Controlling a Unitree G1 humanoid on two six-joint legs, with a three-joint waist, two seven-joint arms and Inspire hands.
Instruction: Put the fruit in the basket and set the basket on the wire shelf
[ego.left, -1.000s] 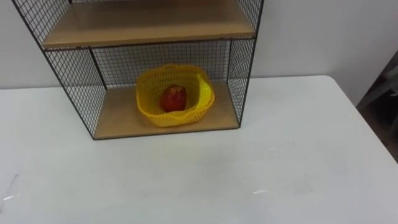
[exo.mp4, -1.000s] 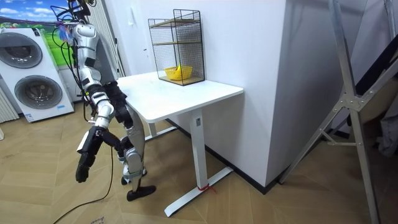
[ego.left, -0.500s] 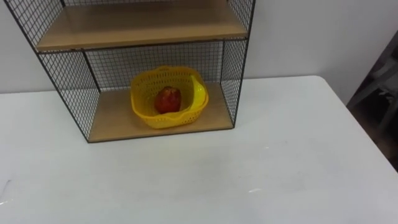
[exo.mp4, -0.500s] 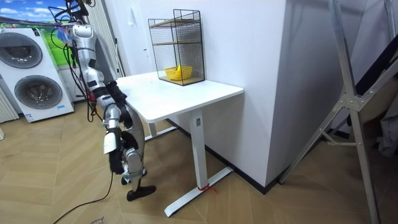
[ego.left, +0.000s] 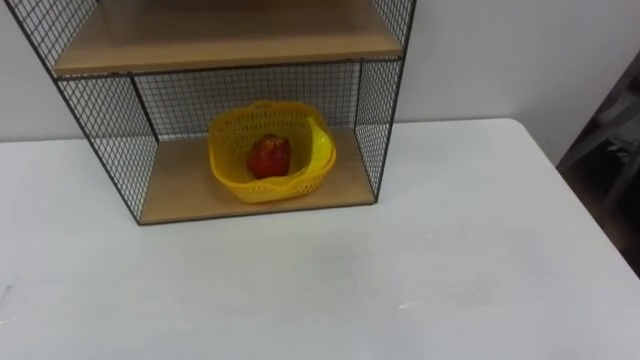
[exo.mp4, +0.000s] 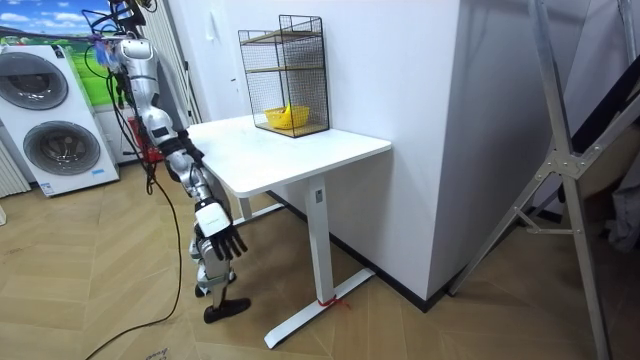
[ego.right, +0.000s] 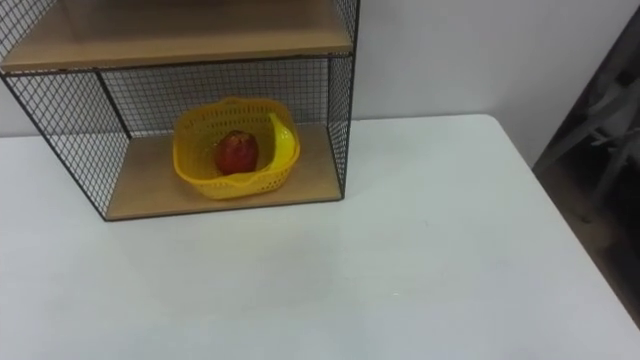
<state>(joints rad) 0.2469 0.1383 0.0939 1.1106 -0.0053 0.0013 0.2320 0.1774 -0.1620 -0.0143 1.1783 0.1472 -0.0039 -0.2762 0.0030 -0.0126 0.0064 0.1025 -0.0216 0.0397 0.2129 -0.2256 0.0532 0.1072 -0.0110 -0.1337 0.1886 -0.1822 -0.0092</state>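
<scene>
A yellow mesh basket (ego.left: 228, 170) stands on the bottom board of the black wire shelf (ego.left: 175, 197), at the table's far side against the wall. Inside it lie a red fruit (ego.left: 270, 156) and a banana (ego.left: 322, 150) along its right wall. In the room view the basket (exo.mp4: 285, 119) shows as a yellow spot in the shelf (exo.mp4: 285, 60). I stand at the table's end on the room view's left. My right hand (exo.mp4: 222, 241) hangs low beside the table, below its top, fingers spread and holding nothing.
The white table (ego.left: 420, 270) stretches in front of the shelf, its right edge near dark floor. An upper wooden board (ego.left: 230, 40) sits above the basket. Washing machines (exo.mp4: 55, 130) stand behind me, and a metal frame (exo.mp4: 560, 170) is on the room view's right.
My right arm has swung forward from behind my legs toward the table, its fingers now spread. The head view shifted slightly. Basket and fruit have not moved.
</scene>
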